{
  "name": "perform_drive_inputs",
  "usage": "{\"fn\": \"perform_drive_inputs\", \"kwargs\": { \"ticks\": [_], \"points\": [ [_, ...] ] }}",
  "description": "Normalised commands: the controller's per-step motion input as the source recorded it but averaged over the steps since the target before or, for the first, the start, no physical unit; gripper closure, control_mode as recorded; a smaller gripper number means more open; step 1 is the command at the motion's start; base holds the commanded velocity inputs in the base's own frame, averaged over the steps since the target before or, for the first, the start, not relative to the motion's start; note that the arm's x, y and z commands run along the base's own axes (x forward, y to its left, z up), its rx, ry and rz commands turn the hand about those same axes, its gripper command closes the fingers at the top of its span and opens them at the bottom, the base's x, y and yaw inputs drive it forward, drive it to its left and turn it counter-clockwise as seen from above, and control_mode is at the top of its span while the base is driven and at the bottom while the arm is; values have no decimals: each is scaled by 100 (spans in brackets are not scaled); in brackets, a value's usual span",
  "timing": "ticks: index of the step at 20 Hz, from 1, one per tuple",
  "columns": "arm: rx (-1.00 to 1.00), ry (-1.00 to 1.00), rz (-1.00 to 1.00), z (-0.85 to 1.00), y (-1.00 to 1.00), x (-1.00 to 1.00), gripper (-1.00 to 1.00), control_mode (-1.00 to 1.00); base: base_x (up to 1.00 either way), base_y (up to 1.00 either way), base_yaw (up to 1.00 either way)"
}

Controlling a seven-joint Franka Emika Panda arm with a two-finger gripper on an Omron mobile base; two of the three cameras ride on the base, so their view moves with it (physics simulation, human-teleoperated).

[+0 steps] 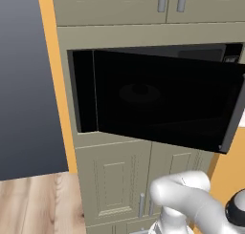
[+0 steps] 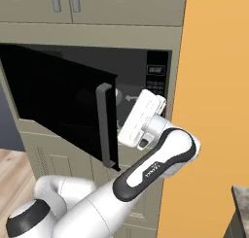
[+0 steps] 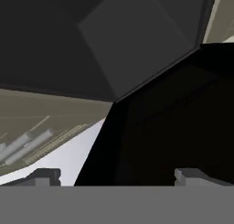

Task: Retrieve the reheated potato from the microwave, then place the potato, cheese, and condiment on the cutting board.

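The gripper (image 3: 118,175), jaws spread and empty, reaches into the microwave (image 2: 151,81) at three o'clock of its swung-open door (image 2: 63,106).

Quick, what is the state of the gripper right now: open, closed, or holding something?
Gripper: open and holding nothing, its tips spread wide, reaching toward the microwave beside the swung-open door.

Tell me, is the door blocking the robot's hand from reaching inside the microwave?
No. The microwave door is swung open, out to one side, and the gripper, jaws wide apart, is at the opening of the microwave beside the door's handle. The potato can't be made out in the dark inside.
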Motion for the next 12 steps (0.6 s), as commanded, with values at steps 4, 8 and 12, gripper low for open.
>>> {"fn": "perform_drive_inputs", "kwargs": {
  "ticks": [4,8,12],
  "points": [
    [9,1,12,6,58,-63,-100,-100,0,0,0],
    [10,5,13,12,63,-68,-100,-100,0,0,0],
    [11,9,13,19,76,-77,-100,-100,0,0,0]
  ]
}}
